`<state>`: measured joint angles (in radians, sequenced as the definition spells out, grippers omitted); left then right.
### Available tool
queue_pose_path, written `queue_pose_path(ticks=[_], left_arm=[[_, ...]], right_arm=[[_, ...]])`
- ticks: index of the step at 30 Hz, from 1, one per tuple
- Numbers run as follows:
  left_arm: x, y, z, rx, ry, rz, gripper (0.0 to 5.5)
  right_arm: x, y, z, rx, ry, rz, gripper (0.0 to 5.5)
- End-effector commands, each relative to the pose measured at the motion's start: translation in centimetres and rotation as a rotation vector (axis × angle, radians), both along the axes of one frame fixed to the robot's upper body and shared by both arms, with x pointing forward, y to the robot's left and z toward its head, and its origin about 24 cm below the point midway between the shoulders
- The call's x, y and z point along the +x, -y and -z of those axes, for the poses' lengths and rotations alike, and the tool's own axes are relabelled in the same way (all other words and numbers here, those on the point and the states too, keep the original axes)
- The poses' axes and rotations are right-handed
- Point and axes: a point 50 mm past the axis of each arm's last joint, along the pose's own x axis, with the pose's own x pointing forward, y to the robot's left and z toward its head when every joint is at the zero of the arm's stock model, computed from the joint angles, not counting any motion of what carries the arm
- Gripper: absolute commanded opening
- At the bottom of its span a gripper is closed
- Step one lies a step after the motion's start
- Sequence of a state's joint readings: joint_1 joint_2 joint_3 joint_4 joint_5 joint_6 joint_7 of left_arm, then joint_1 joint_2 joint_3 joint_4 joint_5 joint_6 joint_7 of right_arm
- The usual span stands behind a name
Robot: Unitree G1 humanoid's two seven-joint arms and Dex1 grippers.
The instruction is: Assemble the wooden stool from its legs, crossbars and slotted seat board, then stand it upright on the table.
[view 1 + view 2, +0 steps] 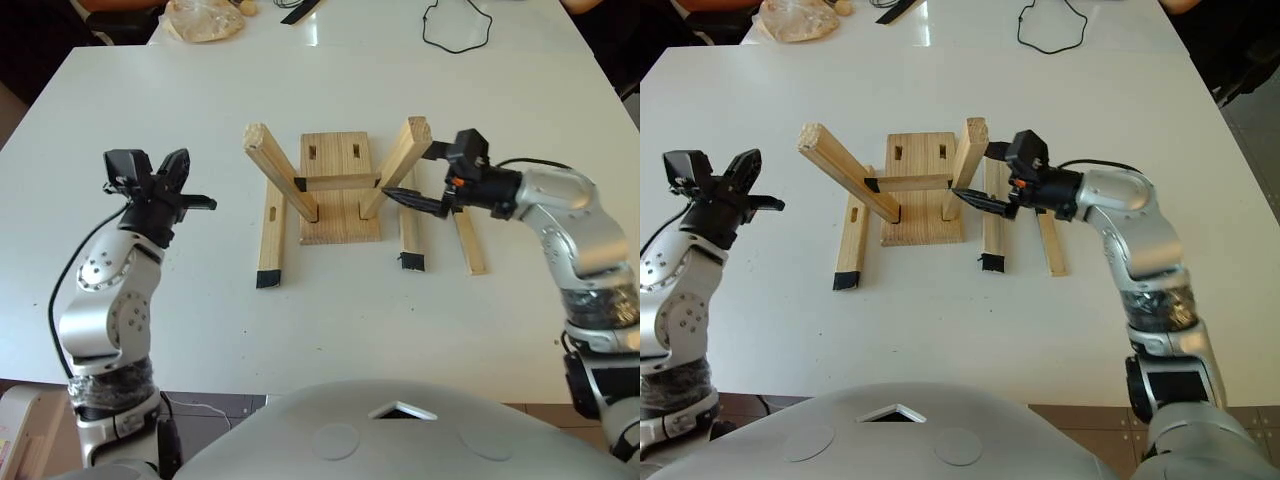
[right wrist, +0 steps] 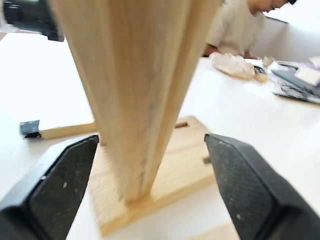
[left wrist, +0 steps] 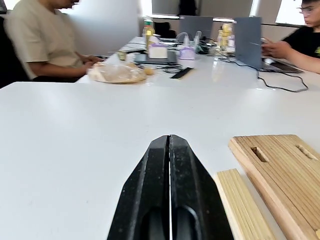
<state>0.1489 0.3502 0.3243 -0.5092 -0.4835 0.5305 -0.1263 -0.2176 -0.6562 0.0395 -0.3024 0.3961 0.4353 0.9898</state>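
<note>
Right leg (image 1: 398, 165) upright on seat board (image 1: 335, 226)

Right wrist view: the upright leg (image 2: 135, 90) runs past the frame edge and masks the middle of the seat board (image 2: 180, 165). Left wrist view: the seat board and the loose leg (image 3: 245, 205) beside it are cropped. Head views: the right gripper (image 1: 405, 175) covers part of a flat-lying leg (image 1: 410, 240). Whether it touches the upright leg cannot be determined.
</note>
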Motion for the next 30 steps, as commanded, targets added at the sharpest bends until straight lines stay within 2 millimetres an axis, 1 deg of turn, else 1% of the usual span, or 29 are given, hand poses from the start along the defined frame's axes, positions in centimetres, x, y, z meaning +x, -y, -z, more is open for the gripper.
queue_pose_path(ticks=[1, 3, 4, 5, 6, 8, 10, 12, 15, 17, 19, 22, 24, 27, 29, 30], left_arm=[[-1.5, 1.2, 1.3, 0.008, -0.032, -0.142, 0.0], [-1.8, 2.4, 1.5, 0.021, -0.025, -0.169, 0.0], [-1.8, 3.1, 1.6, 0.026, -0.018, -0.171, 0.0], [-1.9, 3.7, 1.6, 0.031, -0.009, -0.167, 0.0], [-1.9, 4.4, 1.3, 0.045, 0.011, -0.152, 0.0], [-1.6, 6.0, 0.8, 0.062, 0.053, -0.117, 0.0], [-1.1, 7.4, 0.4, 0.066, 0.087, -0.094, 0.0], [-1.0, 8.5, -0.2, 0.074, 0.117, -0.064, 0.0], [-1.1, 9.5, -1.2, 0.11, 0.176, -0.012, 0.0], [-0.8, 9.7, -1.4, 0.141, 0.199, -0.002, 0.0], [-0.6, 9.7, -1.3, 0.152, 0.202, -0.008, 0.0], [-0.7, 9.2, -0.8, 0.156, 0.182, -0.075, 0.0], [-0.7, 8.2, -0.5, 0.166, 0.166, -0.148, 0.0], [-0.6, 5.7, -0.5, 0.199, 0.165, -0.292, 0.0], [-0.4, 5.2, -0.7, 0.213, 0.175, -0.318, 0.0], [-0.3, 5.6, -0.8, 0.199, 0.177, -0.29, 0.0]], right_arm=[[-1.9, 2.4, -0.7, -0.015, -0.039, 0.031, 3.88], [-1.9, 3.4, -0.4, -0.013, -0.032, 0.126, 3.88], [-1.2, 3.7, 0.1, -0.015, -0.018, 0.233, 3.88], [-0.3, 3.9, 0.7, -0.008, -0.016, 0.37, 3.7], [0.6, 3.4, 1.2, 0.022, 0.008, 0.493, 3.64], [1.4, 0.6, 2.8, 0.04, 0.061, 0.646, 3.32], [0.8, -1.6, 4.1, 0.046, 0.104, 0.843, 3.02], [-0.2, -2.8, 4.0, 0.054, 0.164, 0.953, 2.62], [-1.0, -3.5, 2.8, 0.067, 0.266, 1.025, 2.16], [-1.3, -4.0, 2.1, 0.086, 0.299, 1.051, 1.78], [-1.5, -4.8, 1.7, 0.115, 0.305, 1.037, 1.43], [-1.6, -5.5, 1.4, 0.145, 0.3, 1.021, 0.95], [-1.5, -4.8, 1.4, 0.149, 0.303, 1.077, 0.66], [-1.3, -2.4, 1.5, 0.12, 0.328, 1.266, 0.22], [-1.3, -1.7, 1.5, 0.103, 0.342, 1.317, 0.01], [-1.4, -2.3, 1.4, 0.115, 0.337, 1.283, 0.01]])
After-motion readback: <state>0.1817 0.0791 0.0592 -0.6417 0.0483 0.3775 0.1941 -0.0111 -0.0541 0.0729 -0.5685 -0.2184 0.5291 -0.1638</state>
